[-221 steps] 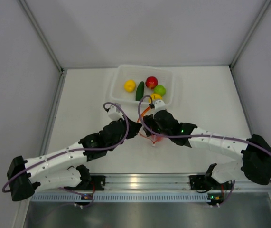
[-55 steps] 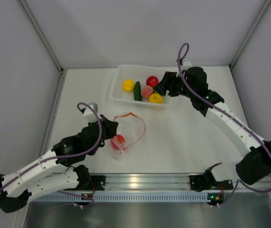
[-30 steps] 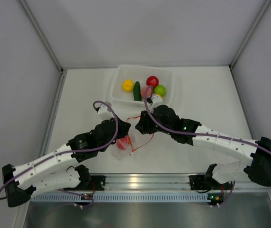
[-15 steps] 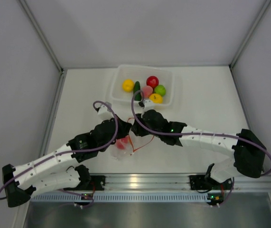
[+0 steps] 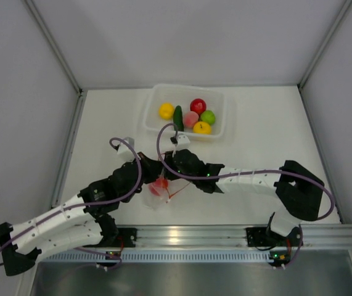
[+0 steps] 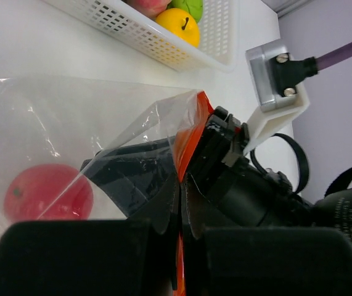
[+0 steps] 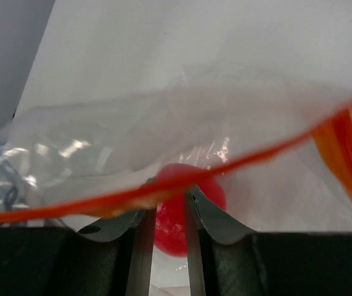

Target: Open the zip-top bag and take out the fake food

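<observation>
White table (image 5: 274, 123) between grey walls (image 5: 182, 37): both claws at the bag (image 5: 157, 198), near its centre.
The basket (image 5: 148, 111) at the far side holds five fruits (image 5: 198, 106) and a cucumber (image 5: 178, 114). The left claw (image 6: 179, 203) is clamped on the bag's orange strip (image 6: 188, 139). The right claw (image 7: 169, 203) reaches into its mouth, jaws narrowly apart at the strip; whether they pinch it I cannot tell. One red fruit (image 6: 46, 191) lies inside the bag.

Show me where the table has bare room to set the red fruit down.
Bare table right of the basket up to the wall, and left of the basket. Crowded in the middle: left arm and right arm meet at the zip-top bag holding the red fruit.
</observation>
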